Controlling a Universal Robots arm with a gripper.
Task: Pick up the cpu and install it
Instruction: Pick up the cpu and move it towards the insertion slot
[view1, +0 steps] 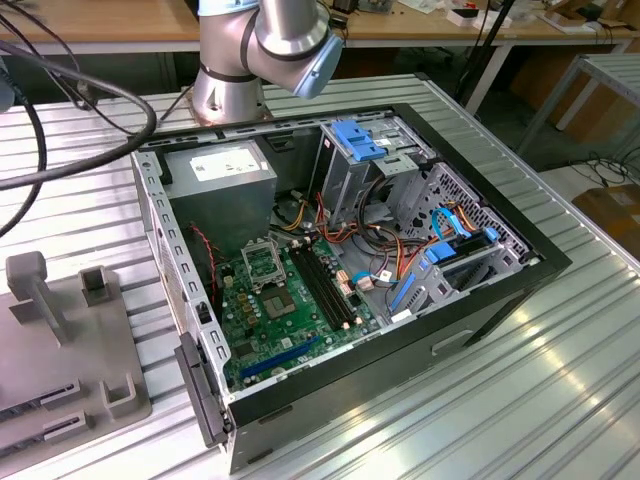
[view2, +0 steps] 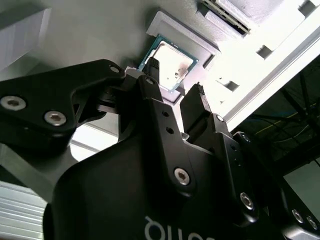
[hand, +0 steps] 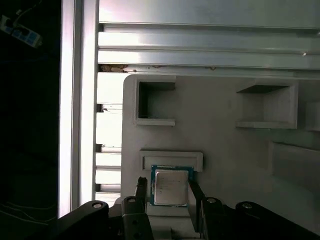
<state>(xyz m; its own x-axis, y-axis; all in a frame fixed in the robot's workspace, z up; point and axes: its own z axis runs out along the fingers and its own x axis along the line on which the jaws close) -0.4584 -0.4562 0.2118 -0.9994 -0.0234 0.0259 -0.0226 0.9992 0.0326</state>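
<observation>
1. The pincer (hand: 167, 191) hangs low over a pale grey holder tray (hand: 230, 155). Its two black fingers (hand: 141, 189) are spread a little wider than the chip between them and grip nothing.
2. The cpu (hand: 170, 186), a small square chip with a silvery metal top and a blue-green edge, lies flat in a shallow seat of the tray. It sits directly between the fingertips, one finger along each side. Whether either finger touches its edge cannot be told.
3. Just beyond the fingertips, a raised lip (hand: 171, 160) closes the far side of that seat.
4. Farther beyond the pincer, the same tray carries two box-shaped pockets (hand: 155, 102) side by side. Past them run the ribs of an aluminium table (hand: 200, 45).
5. In the second wrist view, the pincer (view2: 175, 77) is seen from behind its black body, with the cpu (view2: 172, 57) bright in its seat past the fingertips.
6. In the exterior view, the holder tray (view1: 95, 345) lies on the table beside an open computer case (view1: 540, 262), at the exterior view's left.
7. The case holds:
   - a green motherboard (view1: 270, 320) with a metal-framed square cpu socket (view1: 262, 262) and long black memory slots (view1: 328, 288) beside it;
   - a grey power supply (view1: 222, 180);
   - a drive cage with blue clips (view1: 365, 140);
   - bundles of coloured cables (view1: 400, 250).
8. The silver robot arm (view1: 270, 40) rises from the table behind the case.
</observation>
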